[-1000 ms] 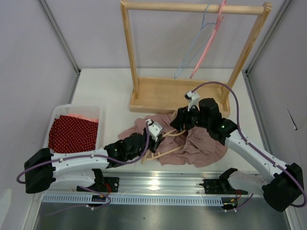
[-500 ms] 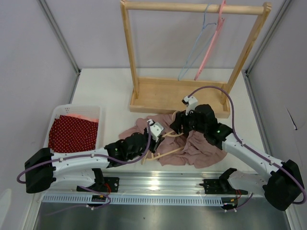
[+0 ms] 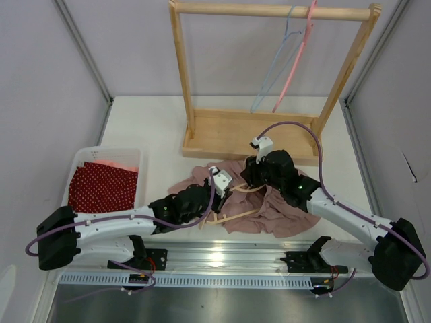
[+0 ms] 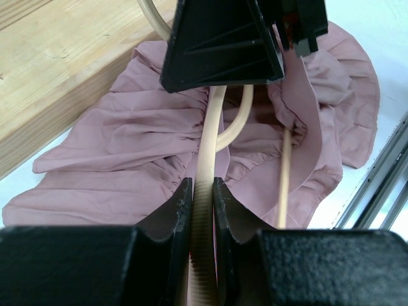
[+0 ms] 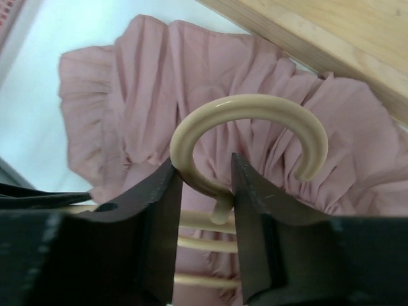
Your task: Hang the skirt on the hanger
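At the left edge of the table sits a white basket [image 3: 86, 156] holding a red dotted cloth [image 3: 101, 188], well apart from the work. The left gripper [image 4: 203, 191] reaches in from the near left. Its jaws are drawn narrow and clamped on the ribbed shoulder of the cream hanger [image 4: 213, 121].

The skirt [image 3: 286, 208], pink and gathered, lies crumpled on the table near the middle of the near edge, just in front of the wooden rack [image 3: 222, 138]. It is under both grippers. The hanger is held up above the table, its far end already inside the skirt's opening. In the left wrist view its thin lower bar runs into the skirt's gathered opening.

The hanger's long axis runs from the left gripper away toward the right gripper [image 5: 203, 175], and its hook curls toward the rack's base. The right gripper's jaws stand partway in, one on each side of the hook's neck. I cannot tell whether they pinch it or only flank it.

The coming move seems to turn on this: the left arm holds one shoulder of the hanger, the right arm holds or brackets the hook's neck, and the skirt's opening lies below and to the right. The right arm is nearer the loose cloth.

On the rack's top rail at the far right hang a blue and a pink hanger [image 3: 286, 60].
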